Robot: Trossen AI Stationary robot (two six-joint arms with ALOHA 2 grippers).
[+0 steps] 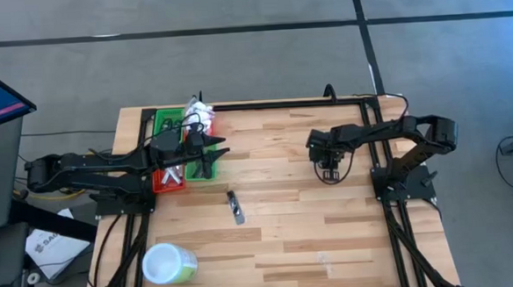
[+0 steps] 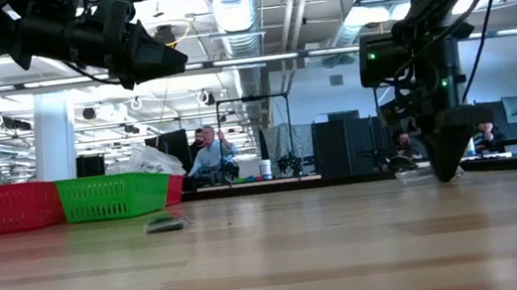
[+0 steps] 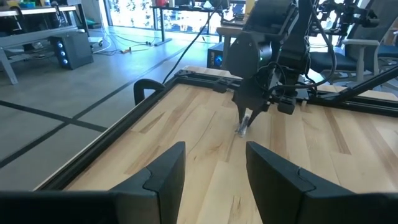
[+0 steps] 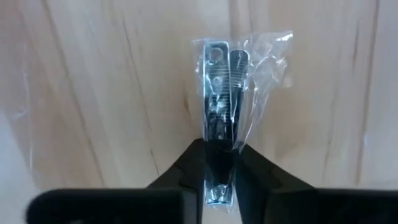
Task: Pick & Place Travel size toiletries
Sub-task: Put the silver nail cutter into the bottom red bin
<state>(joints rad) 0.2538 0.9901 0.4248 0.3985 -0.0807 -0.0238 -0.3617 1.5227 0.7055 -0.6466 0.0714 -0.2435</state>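
Right pincer (image 4: pixel 219 163) is clenching a slim silver metal item in clear crinkly wrap (image 4: pixel 219 93), pressed against the pale wooden worktop (image 4: pixel 93 93), likely to secure grip before lifting. Left pincer (image 3: pixel 211 165) is hovering released above the green bin (image 1: pixel 169 123).

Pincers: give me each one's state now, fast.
Left pincer: open, holding nothing, raised beside the green bin.
Right pincer: shut on a plastic-wrapped nail clipper, down at the table.
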